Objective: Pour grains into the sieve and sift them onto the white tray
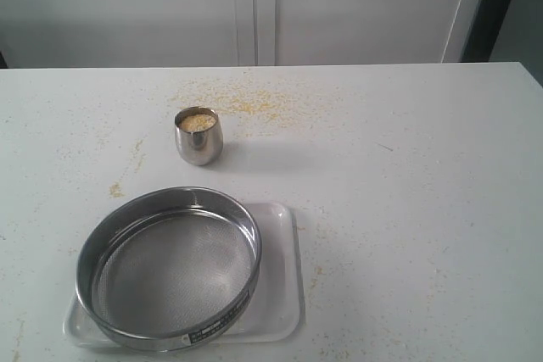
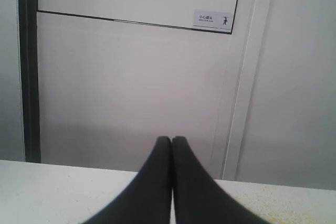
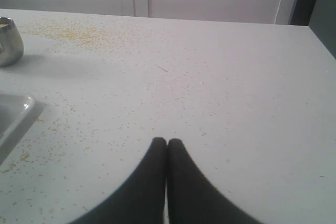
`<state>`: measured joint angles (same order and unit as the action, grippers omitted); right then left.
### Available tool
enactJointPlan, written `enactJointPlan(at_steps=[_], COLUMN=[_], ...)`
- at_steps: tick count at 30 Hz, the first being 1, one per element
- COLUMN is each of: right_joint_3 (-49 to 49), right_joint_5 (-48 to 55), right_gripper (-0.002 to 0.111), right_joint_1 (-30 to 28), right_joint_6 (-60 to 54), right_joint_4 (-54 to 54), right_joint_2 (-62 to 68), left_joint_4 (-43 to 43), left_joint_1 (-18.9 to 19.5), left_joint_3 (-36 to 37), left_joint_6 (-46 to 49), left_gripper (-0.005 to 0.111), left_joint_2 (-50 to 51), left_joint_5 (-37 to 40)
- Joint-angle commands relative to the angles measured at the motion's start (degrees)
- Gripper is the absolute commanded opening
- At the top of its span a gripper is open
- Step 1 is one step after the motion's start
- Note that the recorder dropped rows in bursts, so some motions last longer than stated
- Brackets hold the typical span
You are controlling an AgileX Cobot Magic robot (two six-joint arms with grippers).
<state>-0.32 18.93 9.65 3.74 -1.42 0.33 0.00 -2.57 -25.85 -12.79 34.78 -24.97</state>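
Left gripper [image 2: 171, 139]: both dark fingers pressed together along their whole length, tips meeting, nothing between them. It hangs above the near edge of the table [image 2: 47, 187] and faces a pale panelled wall [image 2: 131, 87] that carries a small sign [image 2: 212, 20].

Right gripper [image 3: 166, 141]: likewise fully closed and holding nothing, poised over bare table with the tray's corner and the cup off to one side. Neither gripper appears in the exterior view.

Grains [image 1: 197, 123]: a yellow and whitish mix filling the cup [image 1: 198, 137] close to its brim. The cup stands upright on the table, beyond the sieve and apart from it.

Sieve [image 1: 174, 273]: round, steel-rimmed, with a fine mesh bottom, resting level on the tray [image 1: 280, 294]. It covers the tray's left part and overhangs its near edge slightly. A label [image 1: 216, 324] shows on the near rim.

Tray: white, rectangular, flat on the table at the near left, its right strip uncovered.

Crumbs [image 1: 237, 103]: thin yellow scatter densest behind the cup, with sparser trails to the left of it and around the tray.
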Motion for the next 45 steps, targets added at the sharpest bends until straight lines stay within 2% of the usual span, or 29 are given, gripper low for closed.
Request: enactJointPlan(at_steps=[1, 13, 16, 21, 25, 31, 33, 35, 40, 42, 43, 45], right_joint_3=[0.32, 0.32, 0.32, 0.32, 0.32, 0.32, 0.32, 0.32, 0.32, 0.32, 0.32, 0.32], right_joint_5=[-0.56, -0.56, -0.56, -0.56, -0.56, -0.56, -0.56, -0.56, -0.56, -0.56, -0.56, -0.56], right_gripper=[0.000, 0.000, 0.000, 0.000, 0.000, 0.000, 0.000, 0.000, 0.000, 0.000, 0.000, 0.000], right_joint_1=[-0.46, -0.46, -0.46, -0.46, -0.46, -0.46, -0.46, -0.46, -0.46, -0.46, -0.46, -0.46], right_joint_6=[-0.01, -0.01, -0.01, -0.01, -0.01, -0.01, -0.01, -0.01, -0.01, -0.01, -0.01, -0.01], right_joint_4=[-0.13, -0.13, -0.13, -0.13, -0.13, -0.13, -0.13, -0.13, -0.13, -0.13, -0.13, -0.13], right_joint_2=[-0.33, -0.33, -0.33, -0.33, -0.33, -0.33, -0.33, -0.33, -0.33, -0.33, -0.33, -0.33], left_joint_4=[5.95, 10.86, 11.71, 17.21, 22.62, 36.50, 36.97, 36.97, 36.86, 36.97, 36.97, 36.97], left_joint_1=[-0.18, -0.18, -0.18, -0.18, -0.18, -0.18, -0.18, -0.18, -1.18, -2.14, -2.87, -4.47], left_joint_3=[-2.66, -2.93, -2.93, -2.93, -4.88, -10.91, -12.43, -13.41, -14.93, -15.82, -16.28, -17.03], left_joint_6=[-3.27, -11.60, -11.72, -11.72, -11.72, -15.48, -16.79, -17.88, -18.80, -19.01, -19.50, -20.38], left_gripper=[0.000, 0.000, 0.000, 0.000, 0.000, 0.002, 0.012, 0.027, 0.082, 0.100, 0.106, 0.105], left_joint_2=[5.71, 23.41, 27.48, 34.10, 38.35, 44.31, 46.13, 47.67, 51.25, 52.65, 53.37, 54.67], left_joint_5=[-3.20, -21.21, -27.66, -34.01, -35.19, -35.42, -35.42, -35.57, -37.65, -38.43, -38.60, -38.69])
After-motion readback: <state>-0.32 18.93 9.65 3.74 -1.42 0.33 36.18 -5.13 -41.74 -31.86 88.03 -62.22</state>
